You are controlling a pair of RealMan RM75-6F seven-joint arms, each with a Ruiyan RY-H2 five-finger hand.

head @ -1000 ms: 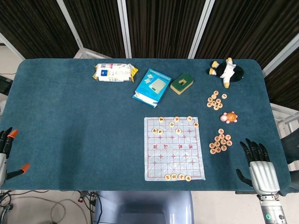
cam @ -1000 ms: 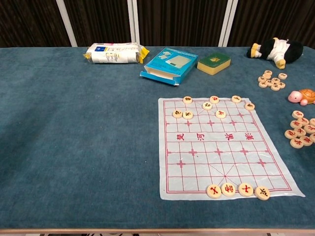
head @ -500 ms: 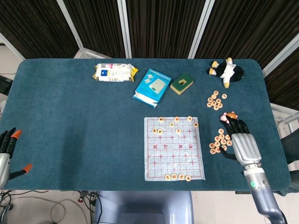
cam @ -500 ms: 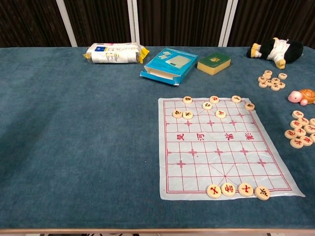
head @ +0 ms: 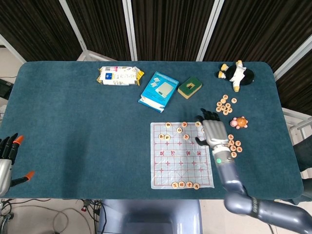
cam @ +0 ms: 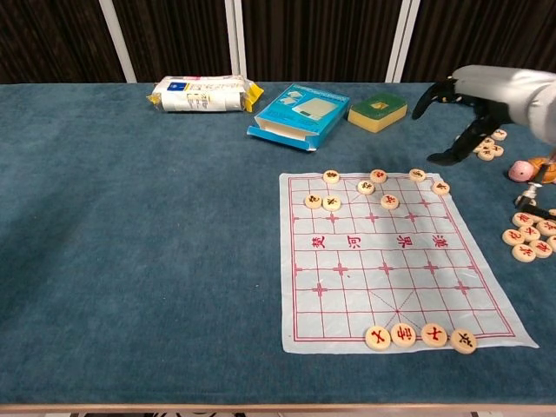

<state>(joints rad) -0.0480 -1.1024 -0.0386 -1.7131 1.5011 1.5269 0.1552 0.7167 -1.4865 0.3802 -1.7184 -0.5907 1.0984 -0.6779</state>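
Right now your right hand (head: 213, 131) hangs over the far right corner of the white plastic chess sheet with its red grid (head: 181, 156), fingers spread and bent down, holding nothing. In the chest view the fingertips (cam: 437, 159) stand above the round wooden piece (cam: 441, 187) at that corner; whether they touch it you cannot tell. Just to the hand's right lie 2 loose clusters of wooden chess discs (head: 233, 145) and a small pink turtle toy (head: 239, 122), so room there is tight. Your left hand (head: 6, 161) hangs over the table's near left edge, fingers apart, empty. The blue felt tabletop (head: 78, 126) lies open across its left half.
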